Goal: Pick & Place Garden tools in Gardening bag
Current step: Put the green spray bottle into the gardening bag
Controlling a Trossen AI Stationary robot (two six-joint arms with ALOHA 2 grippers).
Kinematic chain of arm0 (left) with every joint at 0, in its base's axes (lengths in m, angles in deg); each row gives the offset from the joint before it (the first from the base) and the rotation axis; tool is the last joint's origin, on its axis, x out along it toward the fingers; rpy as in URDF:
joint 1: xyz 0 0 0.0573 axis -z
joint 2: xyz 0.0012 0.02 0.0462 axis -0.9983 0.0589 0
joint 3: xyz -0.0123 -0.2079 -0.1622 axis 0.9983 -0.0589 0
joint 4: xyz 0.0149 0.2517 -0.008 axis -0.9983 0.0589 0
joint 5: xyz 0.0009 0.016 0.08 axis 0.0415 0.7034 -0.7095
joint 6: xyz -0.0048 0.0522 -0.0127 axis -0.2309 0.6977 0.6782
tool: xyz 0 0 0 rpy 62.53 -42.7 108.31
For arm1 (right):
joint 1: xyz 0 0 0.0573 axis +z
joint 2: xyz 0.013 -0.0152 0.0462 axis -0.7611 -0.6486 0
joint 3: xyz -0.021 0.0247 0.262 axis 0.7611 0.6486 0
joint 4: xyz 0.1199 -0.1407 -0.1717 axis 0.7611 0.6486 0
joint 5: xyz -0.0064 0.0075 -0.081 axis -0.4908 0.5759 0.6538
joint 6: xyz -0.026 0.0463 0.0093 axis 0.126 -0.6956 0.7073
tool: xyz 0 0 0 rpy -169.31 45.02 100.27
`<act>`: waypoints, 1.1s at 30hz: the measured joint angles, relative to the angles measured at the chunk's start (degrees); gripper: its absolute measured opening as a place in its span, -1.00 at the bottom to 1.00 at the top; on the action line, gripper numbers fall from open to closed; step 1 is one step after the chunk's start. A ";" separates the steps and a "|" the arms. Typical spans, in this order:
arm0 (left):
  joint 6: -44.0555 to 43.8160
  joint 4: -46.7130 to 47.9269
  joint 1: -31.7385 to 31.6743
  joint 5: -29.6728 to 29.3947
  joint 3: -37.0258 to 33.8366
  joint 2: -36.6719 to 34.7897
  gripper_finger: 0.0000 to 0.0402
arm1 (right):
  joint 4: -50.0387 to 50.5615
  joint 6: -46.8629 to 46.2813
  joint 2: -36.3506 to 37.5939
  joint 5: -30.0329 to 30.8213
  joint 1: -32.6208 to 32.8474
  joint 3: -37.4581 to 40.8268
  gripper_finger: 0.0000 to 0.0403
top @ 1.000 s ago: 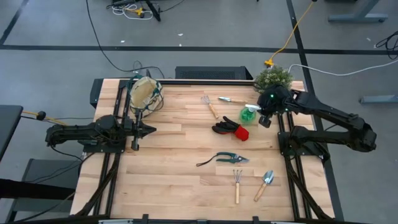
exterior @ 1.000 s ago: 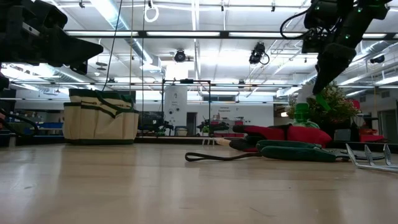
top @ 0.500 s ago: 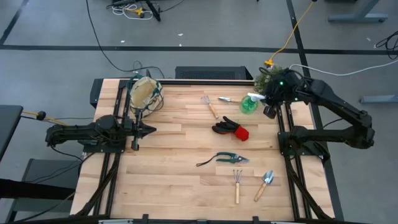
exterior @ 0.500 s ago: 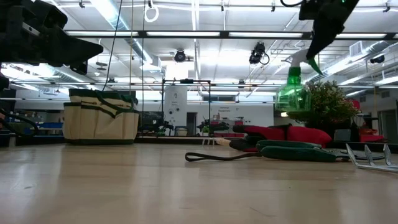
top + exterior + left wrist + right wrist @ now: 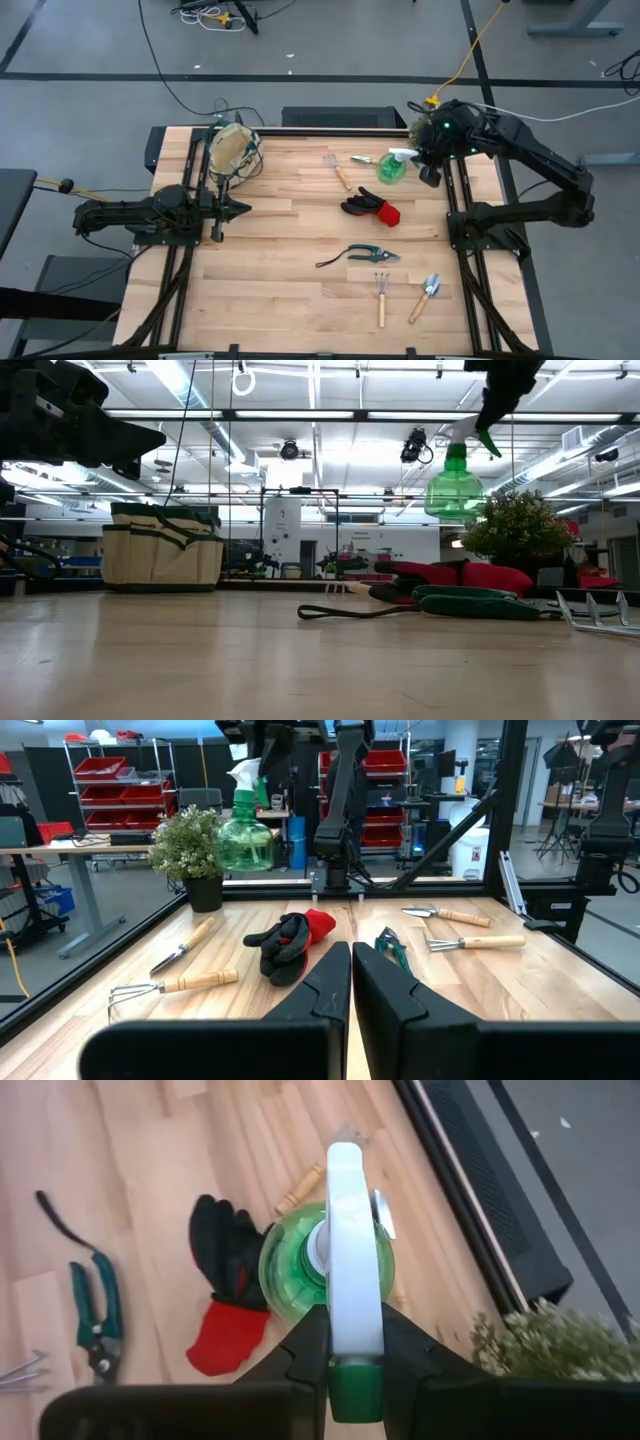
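My right gripper (image 5: 425, 160) is shut on the green spray bottle (image 5: 391, 168), which is high above the table's far right part; the bottle also shows in the low view (image 5: 453, 485). My left gripper (image 5: 235, 209) is shut and empty at the table's left, near the beige gardening bag (image 5: 233, 150), which stands on its base at the far left. Black-and-red gloves (image 5: 370, 207), pruning shears (image 5: 370, 254), a wooden-handled rake (image 5: 380, 295), a silver trowel (image 5: 428, 293), a fork (image 5: 337, 170) and a second trowel (image 5: 372, 160) lie flat on the table. My right gripper pinches the bottle's white spray head (image 5: 352, 1320) between its two fingers (image 5: 300, 1350), at the head's front end, where a green part (image 5: 355, 1385) shows. The fingers come from above. The bottle's green body (image 5: 300, 1270) hangs upright below the head, lifted clear of the table.
A bushy green plant (image 5: 515, 525) stands at the far right corner, right by the right gripper. The gloves and the far tools lie below the hanging bottle. Bare wood (image 5: 280, 270) lies between the bag and the tools.
My right gripper has risen with the spray bottle and gone toward the table's far edge. The bottle, which stood on the table beside the gloves, is now lifted clear and hangs high, still upright.
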 joint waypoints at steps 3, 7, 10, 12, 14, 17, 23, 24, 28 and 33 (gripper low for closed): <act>0.00 0.00 0.00 0.00 0.00 0.00 -0.90 | -0.58 1.14 -1.27 -1.13 1.83 -0.08 -0.73; 0.02 0.00 0.01 -0.01 -0.02 -0.01 -0.90 | -2.38 0.62 -3.31 -4.03 5.24 -0.10 -0.73; 0.01 0.00 0.02 0.00 -0.01 -0.01 -0.90 | -3.47 0.21 -5.03 -4.49 7.93 -0.34 -0.73; 0.00 0.00 0.02 0.00 0.00 0.00 -0.90 | -3.74 0.21 -6.43 -4.48 9.57 -1.16 -0.73; 0.01 0.00 0.01 0.00 -0.01 -0.01 -0.90 | -3.74 0.21 -8.02 -4.46 10.96 -2.38 -0.73; 0.01 0.02 0.02 0.00 0.00 -0.02 -0.90 | -3.83 0.40 -10.31 -4.46 12.74 -4.36 -0.73; 0.01 0.02 0.02 0.00 0.00 0.00 -0.90 | -3.84 1.14 -14.34 -4.39 15.70 -8.52 -0.73; 0.00 0.00 0.02 -0.01 0.00 -0.01 -0.90 | -3.84 1.25 -14.99 -4.39 16.15 -9.30 -0.73; 0.00 0.00 0.01 0.00 -0.02 -0.02 -0.90 | -3.68 1.37 -17.59 -4.39 17.73 -12.87 -0.73; 0.02 0.02 0.01 -0.01 -0.02 0.00 -0.90 | -3.46 1.37 -20.90 -4.35 19.09 -18.16 -0.73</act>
